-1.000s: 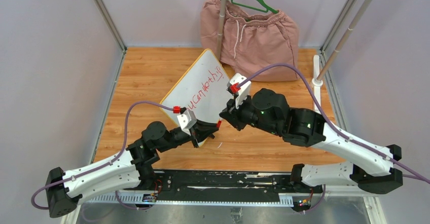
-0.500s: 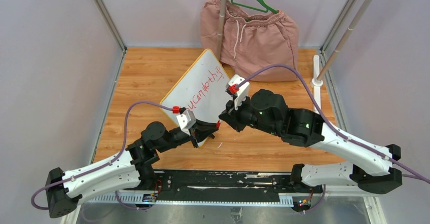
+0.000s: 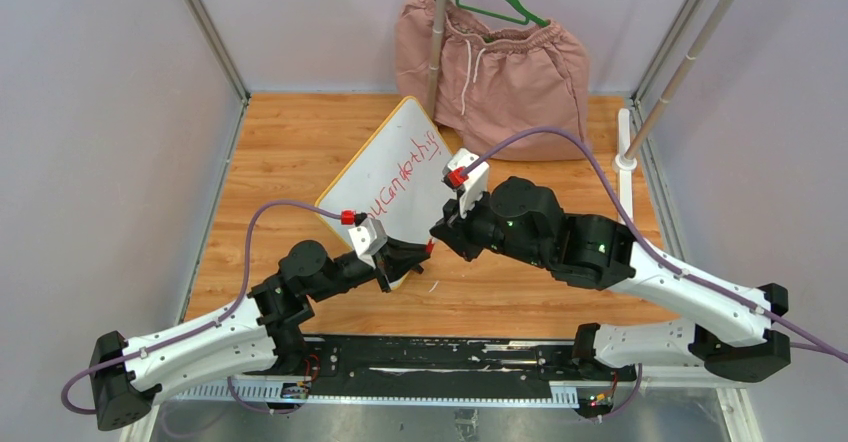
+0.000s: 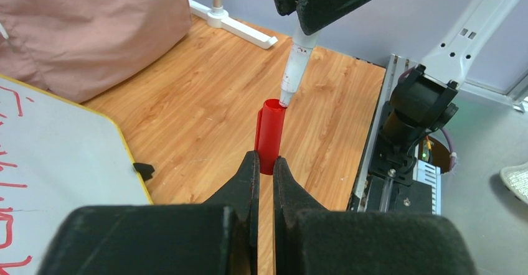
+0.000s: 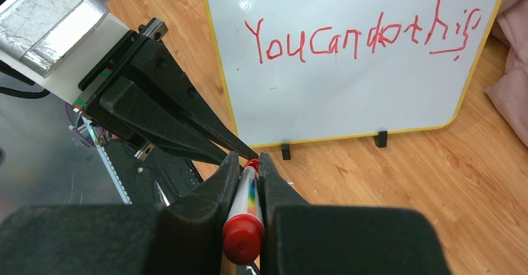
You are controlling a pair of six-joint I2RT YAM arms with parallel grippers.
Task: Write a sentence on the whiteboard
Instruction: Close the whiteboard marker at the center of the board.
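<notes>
The whiteboard (image 3: 385, 167) stands on the table (image 3: 300, 142), its red sentence (image 5: 361, 35) apparently complete. Beside it the left gripper (image 4: 264, 160) pinches the cap (image 4: 270, 132) mouth-up, so the right gripper (image 5: 249, 163), clamped on the marker (image 4: 295, 69), can seat the tip.

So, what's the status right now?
Left tool shut on red plastic cap. Right tool shut on white marker pen, tip at cap's mouth. Red handwritten sentence on yellow-rimmed whiteboard. Nothing between pen and cap.

A robotics lab cell: wooden table (image 3: 300, 142) boxed by aluminium posts (image 3: 205, 27) and plain lilac walls (image 3: 100, 112), black mounting rail (image 3: 450, 354) along its near edge, pink shorts (image 3: 500, 67) hung at its far edge.
</notes>
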